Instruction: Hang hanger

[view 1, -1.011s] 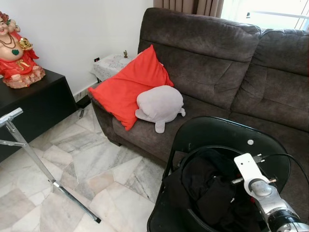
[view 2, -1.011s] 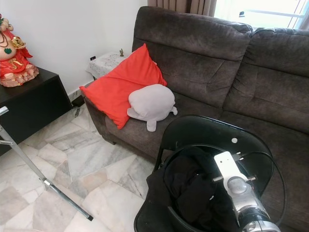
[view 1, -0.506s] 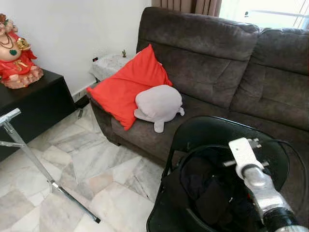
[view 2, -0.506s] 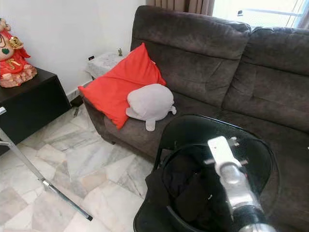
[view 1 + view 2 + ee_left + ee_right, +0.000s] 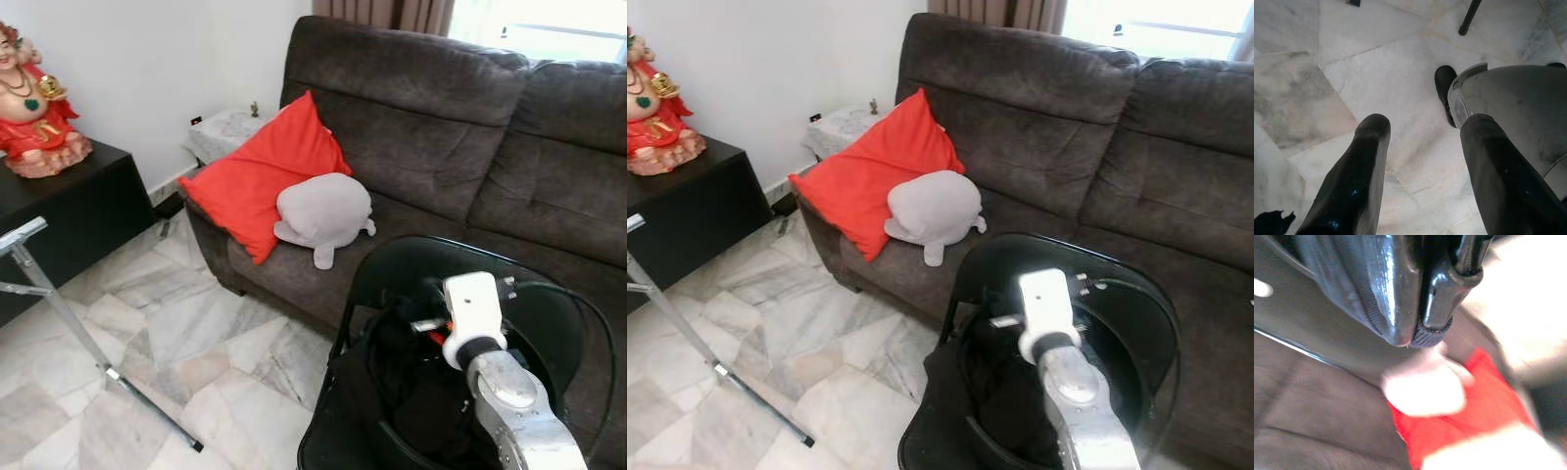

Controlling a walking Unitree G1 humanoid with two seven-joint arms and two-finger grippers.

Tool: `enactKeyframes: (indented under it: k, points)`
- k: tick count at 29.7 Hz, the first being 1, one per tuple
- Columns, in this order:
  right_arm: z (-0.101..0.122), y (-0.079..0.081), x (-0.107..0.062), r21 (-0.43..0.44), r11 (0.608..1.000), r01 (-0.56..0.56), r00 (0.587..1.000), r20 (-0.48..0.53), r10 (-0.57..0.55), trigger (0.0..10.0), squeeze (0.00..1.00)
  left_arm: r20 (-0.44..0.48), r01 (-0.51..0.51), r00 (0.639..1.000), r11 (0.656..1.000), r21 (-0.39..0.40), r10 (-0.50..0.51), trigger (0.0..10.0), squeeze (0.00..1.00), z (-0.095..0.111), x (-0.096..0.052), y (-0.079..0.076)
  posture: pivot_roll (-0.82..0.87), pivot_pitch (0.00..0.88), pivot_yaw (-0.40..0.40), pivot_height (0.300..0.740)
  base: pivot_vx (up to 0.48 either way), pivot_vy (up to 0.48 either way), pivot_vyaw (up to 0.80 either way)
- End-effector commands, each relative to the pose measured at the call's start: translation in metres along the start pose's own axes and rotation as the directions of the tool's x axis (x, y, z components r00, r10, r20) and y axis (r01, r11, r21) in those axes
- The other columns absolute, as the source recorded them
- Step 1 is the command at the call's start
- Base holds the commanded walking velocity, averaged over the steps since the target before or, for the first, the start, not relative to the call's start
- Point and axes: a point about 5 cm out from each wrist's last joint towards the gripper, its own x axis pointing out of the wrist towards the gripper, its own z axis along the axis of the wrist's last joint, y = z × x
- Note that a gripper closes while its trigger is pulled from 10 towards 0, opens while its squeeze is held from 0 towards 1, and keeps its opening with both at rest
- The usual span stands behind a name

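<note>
The right gripper [image 5: 1418,333] rises, pointing nearly level, over the black folding chair [image 5: 411,259], and everything turns on what lies just under its jaws: a heap of dark clothing [image 5: 411,392] on the seat, ringed by a thin black loop [image 5: 372,343] that is the rim of the tub holding it. The loop curves round the heap with its long run lying across the line of the jaws, close beneath and slightly to the robot's left of them. The right arm is plainly the nearer one. The left gripper [image 5: 1420,127] hangs well away, released, its two fingers [image 5: 1371,132] spread over the marble floor [image 5: 1376,73]. From the head, the white wrist block [image 5: 472,304] covers the right jaws, so the hold cannot be read there. The right wrist view shows the tips clenched together, though whether a thin wire is pinched between them cannot be told. Beyond the tips it shows the chair's rim, the brown sofa [image 5: 441,127], the red cushion [image 5: 260,176] and the grey plush [image 5: 323,211], all blurred. A silver metal stand [image 5: 59,304], the likely hanging place, is far off to the left of the jaws.
</note>
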Motion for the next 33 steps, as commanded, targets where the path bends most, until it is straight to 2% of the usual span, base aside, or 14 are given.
enactKeyframes:
  k: [1, 7, 8, 9, 11, 16, 19, 23, 25, 30, 33]
  points:
    - [0.043, 0.020, -0.006, 0.061, 0.990, -0.128, 0.981, 0.155, 0.117, 0.0, 0.00, -0.011, 0.003, 1.000, 1.000, 0.011, -0.003, 10.0, 0.00, -0.003, 0.000, 0.000, 0.04, 0.000, 0.020, 0.740, 0.000, 0.000, 0.00]
    - [0.075, 0.043, -0.015, 0.170, 0.944, -0.282, 0.939, 0.251, 0.235, 0.0, 0.00, -0.004, 0.003, 1.000, 1.000, 0.003, -0.003, 10.0, 0.00, -0.001, 0.000, -0.001, 0.04, 0.000, 0.013, 0.740, 0.000, 0.000, 0.00]
    - [0.089, 0.056, -0.018, 0.149, 0.919, -0.365, 0.904, 0.294, 0.311, 0.0, 0.00, -0.003, 0.002, 1.000, 1.000, -0.003, -0.002, 10.0, 0.00, -0.001, 0.000, -0.002, 0.04, 0.000, 0.008, 0.740, 0.000, 0.000, 0.00]
    - [0.092, 0.059, -0.019, 0.130, 0.915, -0.381, 0.894, 0.303, 0.329, 0.0, 0.00, -0.002, 0.001, 1.000, 1.000, -0.005, -0.001, 10.0, 0.00, -0.001, 0.000, -0.002, 0.04, 0.000, 0.007, 0.740, 0.000, 0.000, 0.00]
    - [0.094, 0.058, -0.017, 0.099, 0.926, -0.365, 0.898, 0.299, 0.322, 0.0, 0.00, -0.002, 0.002, 1.000, 1.000, -0.007, -0.002, 10.0, 0.00, -0.001, 0.000, -0.003, 0.04, 0.000, 0.005, 0.740, 0.000, 0.000, 0.00]
    - [0.102, 0.054, -0.014, 0.089, 0.933, -0.348, 0.899, 0.315, 0.305, 0.0, 0.00, -0.004, 0.001, 1.000, 1.000, -0.011, -0.001, 10.0, 0.00, -0.001, 0.001, -0.004, 0.04, 0.000, 0.003, 0.740, 0.000, 0.000, 0.00]
    - [0.129, 0.047, -0.010, 0.059, 0.941, -0.332, 0.870, 0.404, 0.282, 0.0, 0.00, -0.005, -0.001, 1.000, 1.000, -0.015, 0.001, 10.0, 0.00, -0.001, 0.001, -0.004, 0.04, 0.000, 0.003, 0.740, 0.000, 0.000, 0.00]
    - [0.154, 0.034, -0.007, 0.088, 0.944, -0.318, 0.833, 0.502, 0.234, 0.0, 0.00, -0.005, -0.002, 1.000, 1.000, -0.017, 0.002, 10.0, 0.00, -0.001, 0.001, -0.004, 0.03, 0.000, 0.006, 0.740, 0.000, 0.000, 0.00]
    - [0.161, 0.028, -0.006, 0.092, 0.946, -0.310, 0.821, 0.528, 0.218, 0.0, 0.00, -0.004, -0.003, 1.000, 1.000, -0.017, 0.002, 10.0, 0.00, -0.001, 0.001, -0.004, 0.03, 0.000, 0.007, 0.740, 0.000, 0.000, 0.00]
    - [0.182, -0.003, -0.003, 0.033, 0.976, -0.217, 0.800, 0.578, 0.159, 0.0, 0.00, 0.000, -0.004, 1.000, 1.000, -0.020, 0.004, 10.0, 0.00, 0.000, 0.001, -0.005, 0.03, 0.000, 0.006, 0.740, 0.000, 0.000, 0.00]
    - [0.186, -0.010, -0.003, 0.025, 0.981, -0.193, 0.796, 0.588, 0.142, 0.0, 0.00, 0.000, -0.004, 1.000, 1.000, -0.021, 0.004, 10.0, 0.00, 0.000, 0.001, -0.005, 0.03, 0.000, 0.006, 0.740, 0.000, 0.000, 0.00]
